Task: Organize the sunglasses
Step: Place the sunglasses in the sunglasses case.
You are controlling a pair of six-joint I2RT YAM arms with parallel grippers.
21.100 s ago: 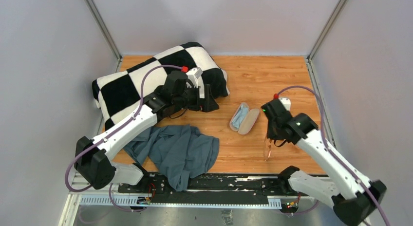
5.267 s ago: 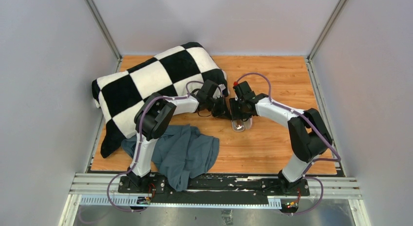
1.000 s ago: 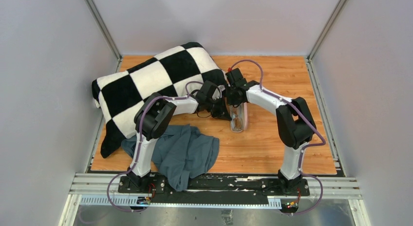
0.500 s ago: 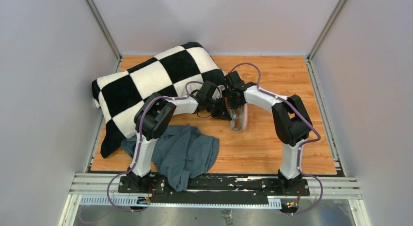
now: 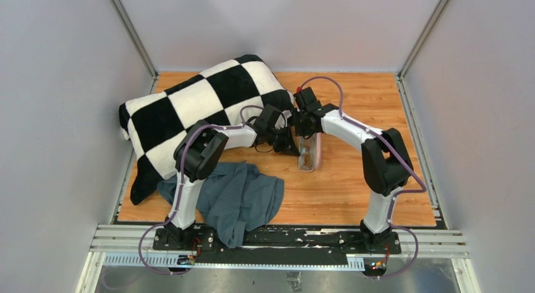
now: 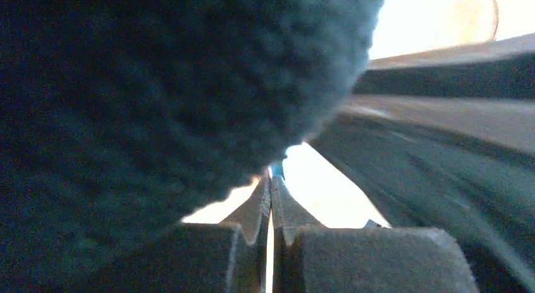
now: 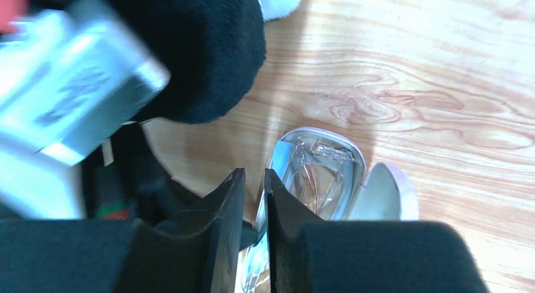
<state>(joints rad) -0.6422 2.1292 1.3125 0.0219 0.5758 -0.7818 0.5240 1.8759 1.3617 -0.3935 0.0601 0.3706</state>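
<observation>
Sunglasses (image 7: pixel 315 173) lie inside open pink case (image 7: pixel 386 193), on wooden table (image 5: pixel 353 179), mid-workspace. Your right arm: elbow raised, forearm angled left and away. Right gripper (image 7: pixel 253 179) points down at case's far end, jaws parted to narrow slit, nothing between. Your left arm: forearm stretched rightward. Left gripper (image 6: pixel 271 201) low beside case, jaws closed, fingers touching, against checkered blanket (image 5: pixel 189 110).

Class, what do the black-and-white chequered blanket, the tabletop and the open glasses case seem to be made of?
Black-and-white chequered blanket: soft plush or fleece, matt; fuzzy nap shows close up. Orange-brown tabletop: wood or wood-look laminate, smooth, faint sheen; grain lines. Open oblong glasses case: apparently a rigid shell with smooth pale lining; material unclear.
</observation>
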